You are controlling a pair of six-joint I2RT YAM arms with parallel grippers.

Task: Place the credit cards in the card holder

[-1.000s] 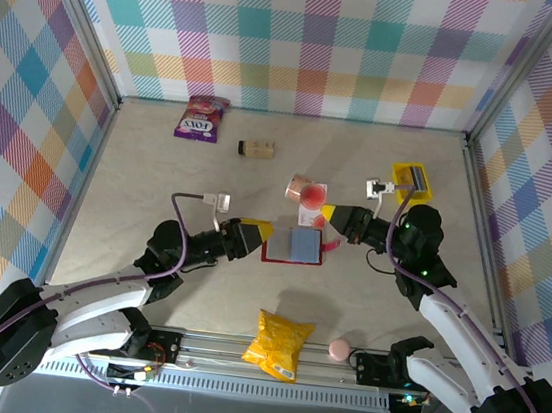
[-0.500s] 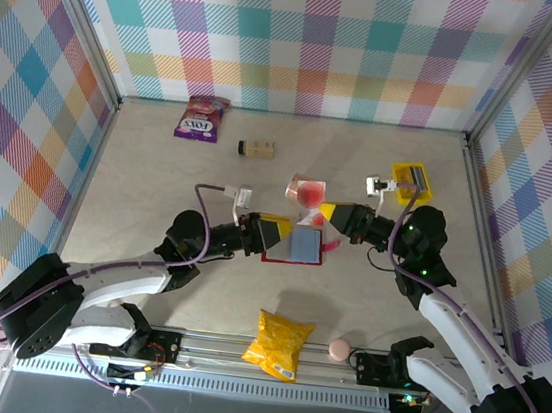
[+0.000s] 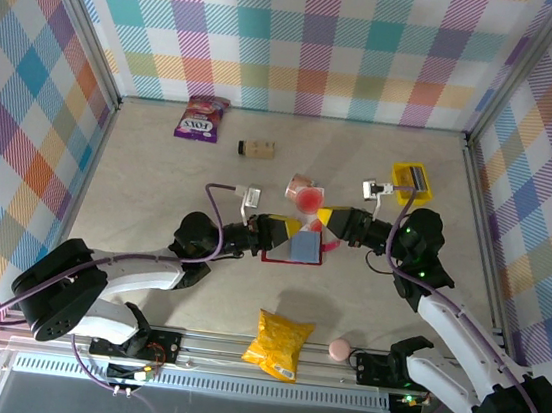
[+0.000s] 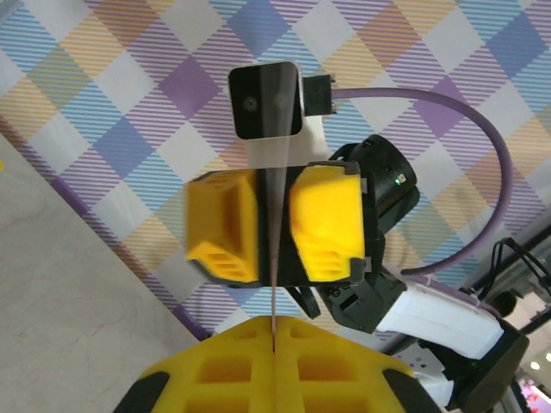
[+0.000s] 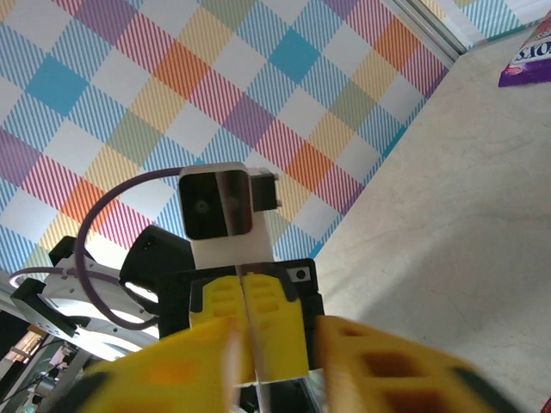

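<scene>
The red card holder (image 3: pixel 273 257) lies open at the table's middle with a blue credit card (image 3: pixel 303 248) on it. Just above it my two grippers meet tip to tip. My left gripper (image 3: pixel 299 229) (image 4: pixel 275 323) is shut on a thin pinkish credit card (image 4: pixel 275 297) seen edge-on. My right gripper (image 3: pixel 319 220) (image 5: pixel 275 331) is open, its yellow fingers (image 4: pixel 325 219) standing apart on either side of that card without touching it. More red-pink credit cards (image 3: pixel 307 192) lie behind the grippers. A grey credit card (image 3: pixel 417 174) rests in the yellow tray.
The yellow tray (image 3: pixel 402 171) sits at the right near the wall. A purple snack packet (image 3: pixel 201 117) and a small beige box (image 3: pixel 257 148) lie at the back. A yellow chip bag (image 3: pixel 279 346) and a pink round object (image 3: pixel 339 349) lie at the near edge.
My left gripper moved right to the card held by the right gripper and shut on it. The right gripper's fingers opened off the card.
</scene>
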